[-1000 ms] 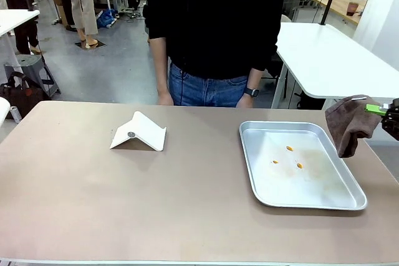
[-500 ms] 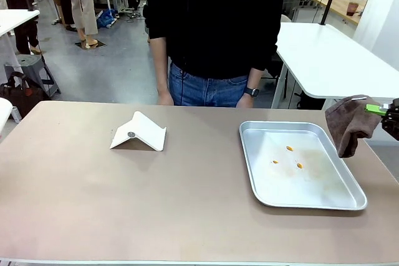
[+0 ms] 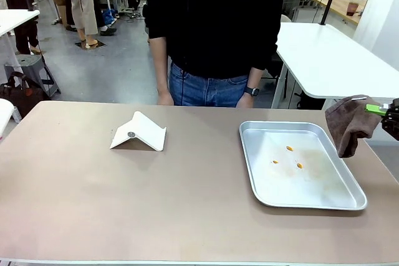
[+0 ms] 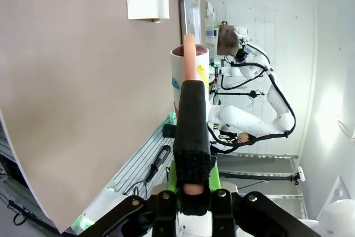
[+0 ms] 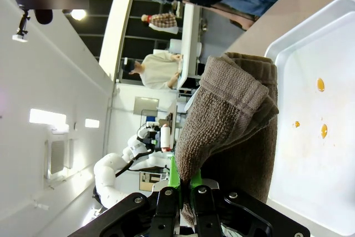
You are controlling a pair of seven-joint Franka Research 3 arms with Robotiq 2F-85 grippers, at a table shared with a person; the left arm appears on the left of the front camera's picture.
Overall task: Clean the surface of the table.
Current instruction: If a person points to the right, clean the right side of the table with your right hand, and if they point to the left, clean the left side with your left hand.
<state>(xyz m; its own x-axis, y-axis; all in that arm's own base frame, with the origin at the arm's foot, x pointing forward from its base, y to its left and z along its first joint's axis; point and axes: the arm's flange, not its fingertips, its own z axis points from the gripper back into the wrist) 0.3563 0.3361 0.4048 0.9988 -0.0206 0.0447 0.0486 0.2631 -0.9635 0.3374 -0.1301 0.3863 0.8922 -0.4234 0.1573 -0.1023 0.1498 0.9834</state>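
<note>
The tan table [image 3: 156,197] spans the front view. At its right edge my right gripper [image 3: 383,111] is shut on a brown cloth [image 3: 349,123], which hangs above the table just beyond the silver tray [image 3: 255,172]. The right wrist view shows the same cloth [image 5: 233,115] bunched between the fingers of the right gripper [image 5: 184,184], with the tray [image 5: 310,54] beyond it. My left gripper [image 4: 192,184] is shut on a black-sleeved pink stick [image 4: 191,120], off the table [image 4: 83,81] past its edge. A white cylinder with a dark red rim [image 4: 201,70] stands behind the stick.
A folded white card [image 3: 138,133] with a small round thing on it lies left of centre. The tray holds three small orange bits [image 3: 288,156]. A person in a black top [image 3: 215,23] stands at the far edge, hands down. A white table [image 3: 324,54] is behind on the right.
</note>
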